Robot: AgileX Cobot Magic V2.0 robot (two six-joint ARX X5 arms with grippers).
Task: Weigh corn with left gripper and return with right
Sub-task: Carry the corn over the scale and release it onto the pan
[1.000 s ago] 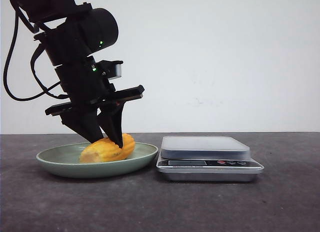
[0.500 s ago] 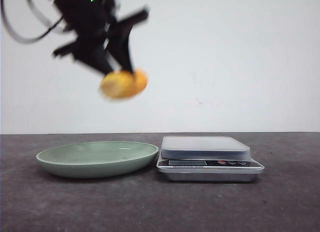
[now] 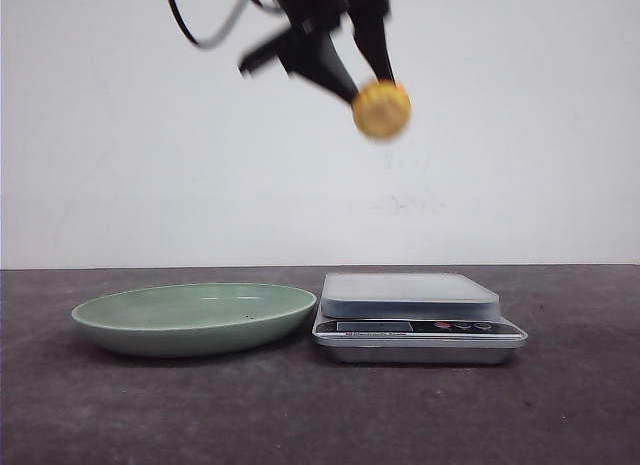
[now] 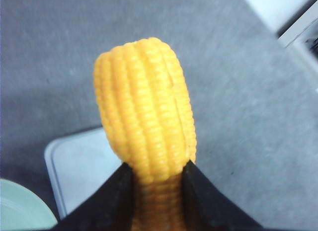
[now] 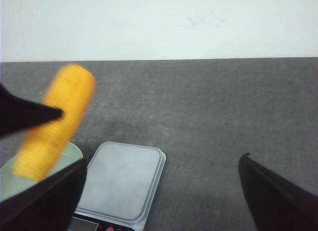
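Observation:
The corn (image 3: 381, 109), a stubby yellow cob, hangs high in the air above the scale (image 3: 410, 295), its round end facing the front camera. My left gripper (image 3: 365, 85) is shut on it. In the left wrist view the two black fingers (image 4: 112, 201) pinch the cob (image 4: 146, 116) at its lower part, with the scale's platform (image 4: 79, 166) below. My right gripper (image 5: 162, 159) is open and empty, out of the front view. Its wrist view shows the corn (image 5: 54, 119) blurred at the left, in front of the green plate.
A pale green plate (image 3: 195, 315) lies empty on the dark table just left of the scale. It also shows in the left wrist view (image 4: 20, 208) and the right wrist view (image 5: 5, 184). A white wall stands behind the table.
My left gripper lifted the corn off the plate, rose high and carried it right, from over the plate to above the scale. The plate is now empty.

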